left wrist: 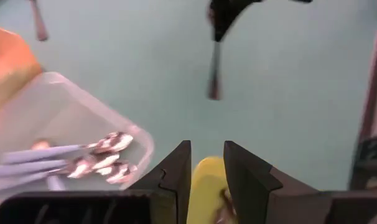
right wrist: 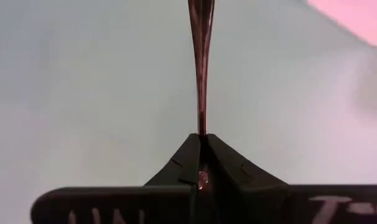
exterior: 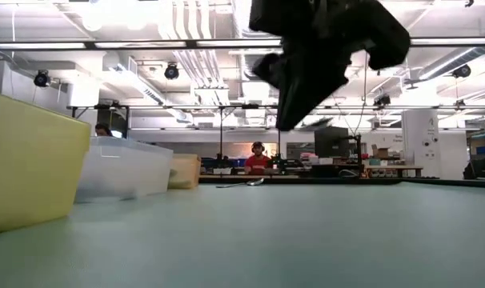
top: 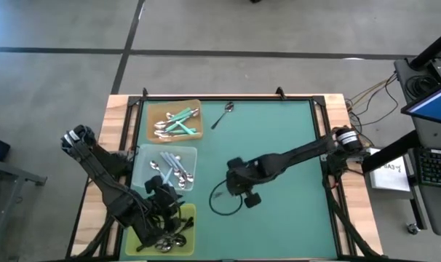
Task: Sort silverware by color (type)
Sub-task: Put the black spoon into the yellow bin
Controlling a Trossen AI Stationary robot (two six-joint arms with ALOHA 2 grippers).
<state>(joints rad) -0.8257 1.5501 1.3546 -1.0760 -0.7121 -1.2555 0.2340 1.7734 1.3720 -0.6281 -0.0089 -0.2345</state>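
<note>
My right gripper (right wrist: 201, 140) hangs over the middle of the green mat (top: 279, 145), shut on a dark-handled spoon (right wrist: 200, 68) that sticks out past its fingertips. The same spoon (left wrist: 214, 65) shows in the left wrist view, hanging under that gripper. My left gripper (left wrist: 207, 177) stands open above the near left, where the yellow tray (top: 185, 217) meets the clear tray (top: 142, 156), with nothing between its fingers. Teal spoons (top: 178, 120) lie in the wooden tray (top: 153, 109), pale blue ones (top: 169, 169) in the clear tray, and dark ones (top: 169, 240) in the yellow tray. One spoon (top: 223, 115) lies loose on the mat. My right gripper pinches the thin part of the spoon's handle (right wrist: 201, 127) between its two fingertips. The fingers slant down from the table's right side, and the handle runs on in line with them, its wider end (right wrist: 200, 12) farthest out. The spoon is lifted clear of the mat; its bowl does not show.
The three trays stand in a row along the mat's left side, from far to near. A black frame (top: 228, 96) runs round the mat. The mat's right half is bare. Beyond the table, people sit at desks (exterior: 257, 160) far off.
</note>
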